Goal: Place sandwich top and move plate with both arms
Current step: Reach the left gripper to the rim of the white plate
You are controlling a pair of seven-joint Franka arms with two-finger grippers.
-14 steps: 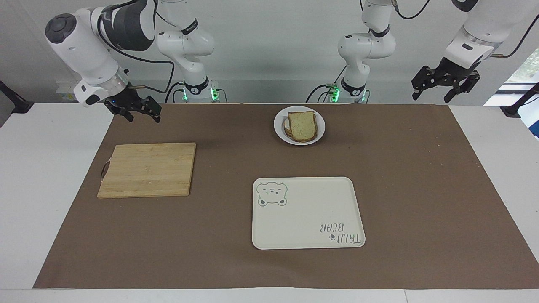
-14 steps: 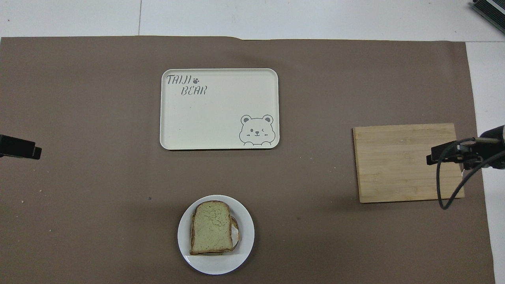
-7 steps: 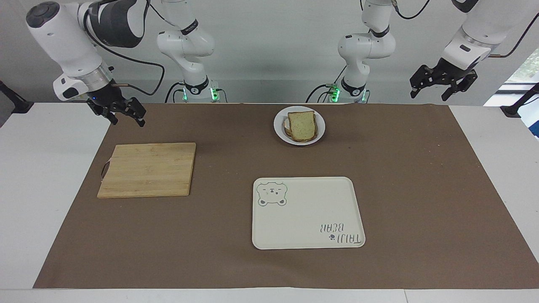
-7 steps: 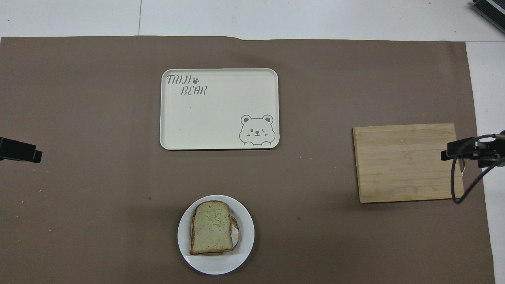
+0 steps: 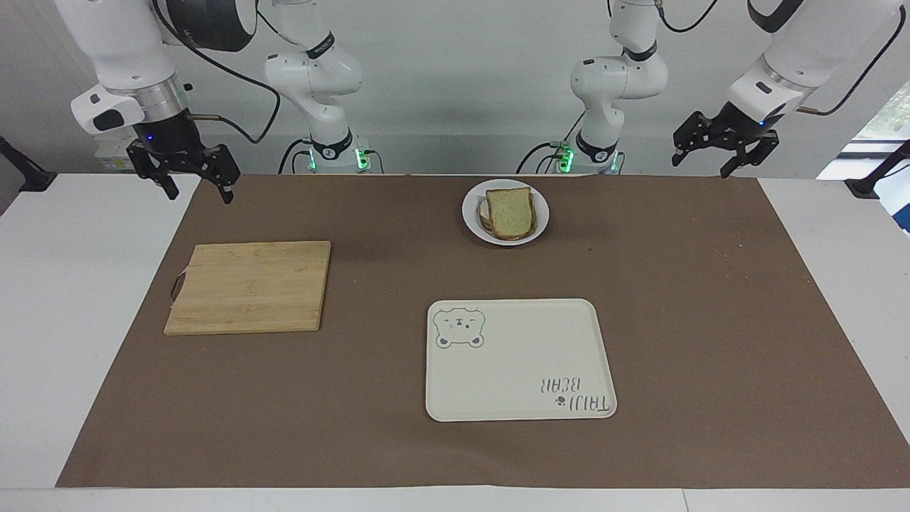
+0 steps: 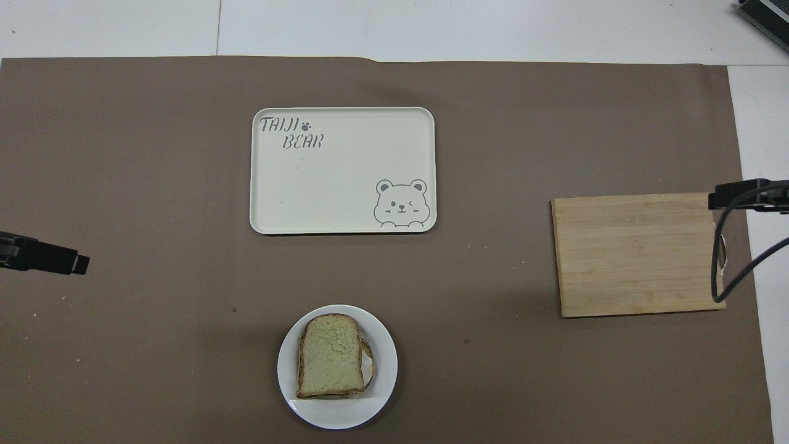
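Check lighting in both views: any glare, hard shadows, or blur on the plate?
Facing view: even light, plate and sandwich top sharp, no glare. Overhead view: soft shadow beside the cutting board, tray print crisp.

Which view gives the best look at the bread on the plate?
The overhead view: the top slice shows nearly whole on the plate, with another slice's edge peeking out under it. The facing view shows the same stack, but foreshortened, up near the robots.
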